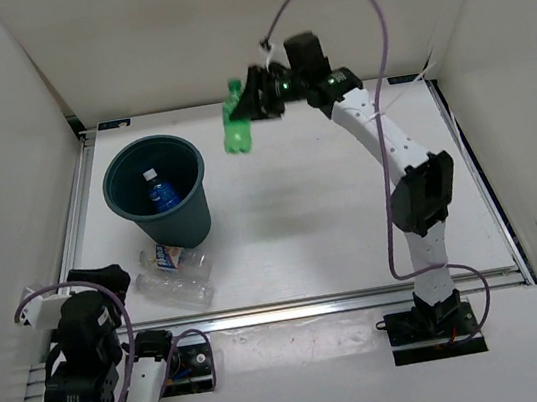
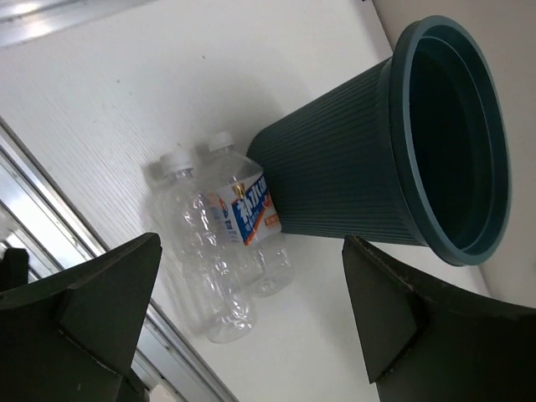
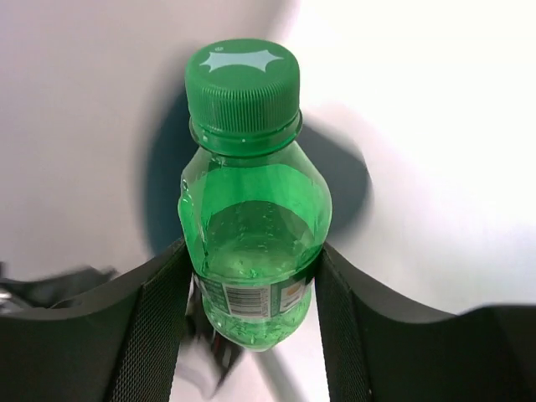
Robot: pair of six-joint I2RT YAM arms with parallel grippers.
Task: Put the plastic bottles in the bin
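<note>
Right gripper (image 3: 251, 293) is clamped on the green bottle (image 3: 251, 226) below its shoulder. It holds the bottle high above the table, right of the bin (image 1: 115, 173) and not yet over it, probably to clear the rim before a drop. A blue-labelled bottle (image 1: 157, 191) sits inside the bin and two clear bottles (image 1: 177, 275) lie just beside its base; left gripper (image 2: 251, 322) is wide open, empty, facing them.

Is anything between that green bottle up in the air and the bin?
Nothing visible. The right gripper holds the green bottle in open air, right of the bin in the top view, and the bin's mouth is open. The two clear bottles lie by its near side, off that path.
</note>
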